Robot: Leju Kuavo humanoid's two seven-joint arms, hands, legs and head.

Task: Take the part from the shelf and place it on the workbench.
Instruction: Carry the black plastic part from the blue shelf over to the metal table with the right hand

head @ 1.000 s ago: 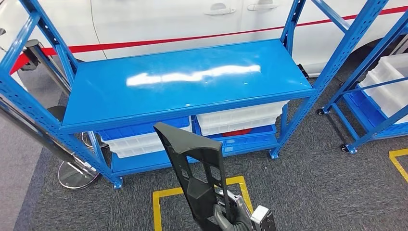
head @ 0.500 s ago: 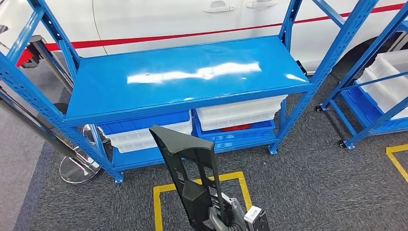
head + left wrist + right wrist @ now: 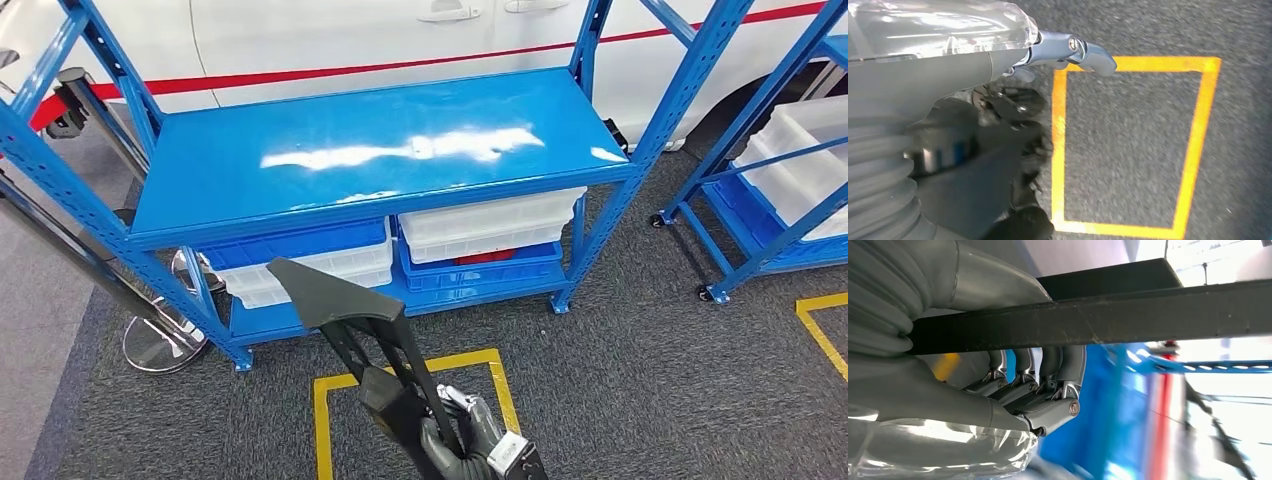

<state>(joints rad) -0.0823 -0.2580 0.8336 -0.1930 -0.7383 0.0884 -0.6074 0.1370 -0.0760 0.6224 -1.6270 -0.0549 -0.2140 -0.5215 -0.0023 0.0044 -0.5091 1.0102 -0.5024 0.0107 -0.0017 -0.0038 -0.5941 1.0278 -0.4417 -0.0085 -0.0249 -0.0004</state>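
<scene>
My right hand (image 3: pixel 465 445) grips the lower end of a long black frame-like part (image 3: pixel 375 340), which rises tilted up and to the left in front of me. In the right wrist view the fingers (image 3: pixel 1033 385) curl around the part's dark bar (image 3: pixel 1128 315). A blue rack stands ahead with a wide bare blue top surface (image 3: pixel 380 150); the part's upper end overlaps the rack's lower level. My left hand (image 3: pixel 998 75) hangs over the carpet, its thumb (image 3: pixel 1088 50) stretched out and nothing in it.
White bins (image 3: pixel 490 225) and a blue bin (image 3: pixel 290 245) sit on the rack's lower level. A yellow taped square (image 3: pixel 330 400) marks the grey carpet at my feet. A second blue rack (image 3: pixel 780 180) stands at the right, a white car (image 3: pixel 350 35) behind, a round stand base (image 3: pixel 160 345) at the left.
The whole view has shifted a little, so the camera moved. The part's upper end has swung to the left and leans more; my right hand still holds it.
</scene>
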